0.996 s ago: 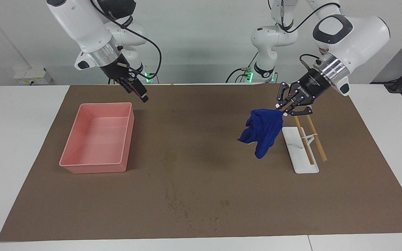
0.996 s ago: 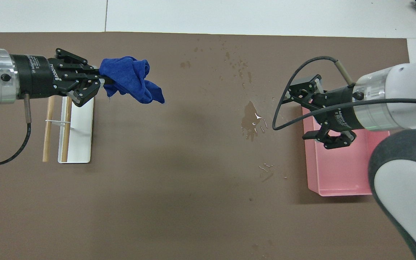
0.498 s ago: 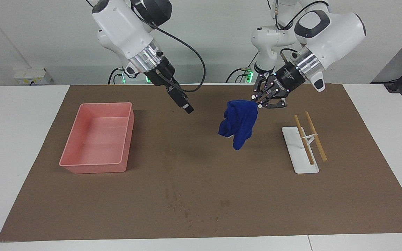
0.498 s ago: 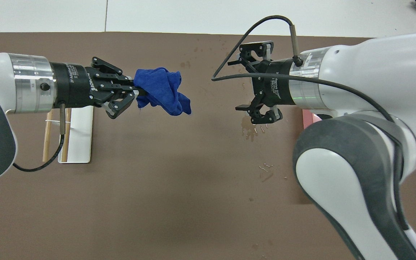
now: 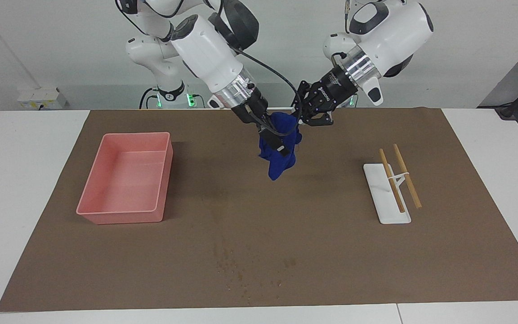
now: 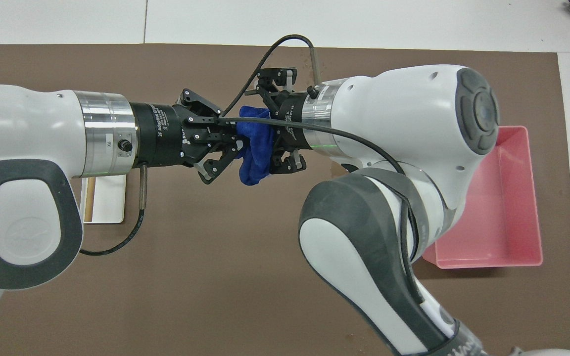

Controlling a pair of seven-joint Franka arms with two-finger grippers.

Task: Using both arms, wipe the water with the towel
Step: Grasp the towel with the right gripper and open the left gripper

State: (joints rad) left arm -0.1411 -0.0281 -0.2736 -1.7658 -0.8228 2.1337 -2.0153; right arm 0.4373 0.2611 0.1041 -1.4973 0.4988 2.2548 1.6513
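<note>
Towel (image 5: pixel 279 150): soft, light, limp bundle hanging mid-air, upper centre of frame, well above water (image 5: pixel 241 270) specks at lower centre. Left gripper (image 5: pixel 301 119) pinches top fold. Right gripper (image 5: pixel 273 140) spread wide at free hanging end, best second hold.

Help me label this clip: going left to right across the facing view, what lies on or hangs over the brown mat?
Pink tray → towel, hanging above the mat between both grippers → white stand with its two wooden sticks.
</note>
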